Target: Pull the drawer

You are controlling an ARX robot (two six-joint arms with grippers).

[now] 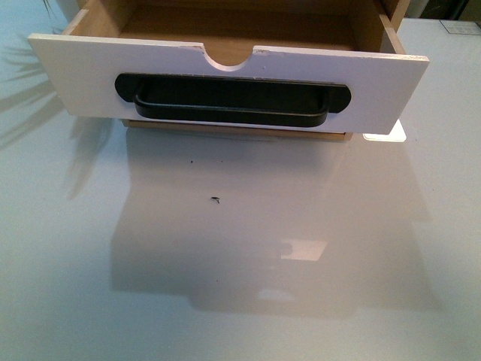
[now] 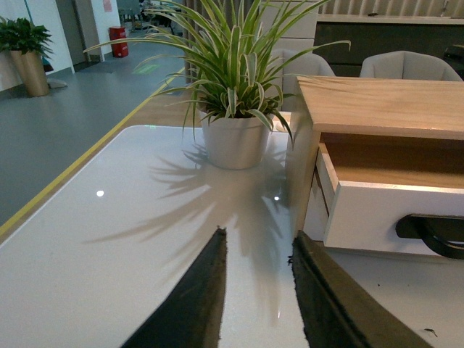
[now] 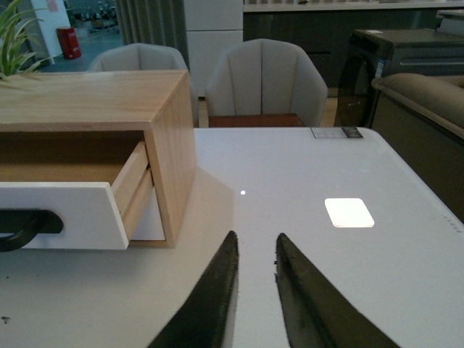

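The drawer point(image 1: 83, 75) has a white front with a long black bar handle point(image 1: 231, 99) and a semicircular notch in its top edge. It stands pulled well out of the wooden cabinet point(image 3: 94, 101), its light wood inside bare. The same drawer point(image 2: 377, 217) shows in the left wrist view, and the drawer point(image 3: 65, 214) shows again in the right wrist view. My left gripper point(image 2: 257, 243) is open over the table, left of the cabinet. On the cabinet's other side my right gripper point(image 3: 256, 246) is open too. Neither touches the drawer. No arm shows in the front view.
A potted spider plant point(image 2: 235, 138) stands on the white table point(image 1: 240, 263) to the left of the cabinet. A small dark speck point(image 1: 216, 200) lies on the table in front of the drawer. Grey chairs point(image 3: 264, 80) stand behind the table's far edge.
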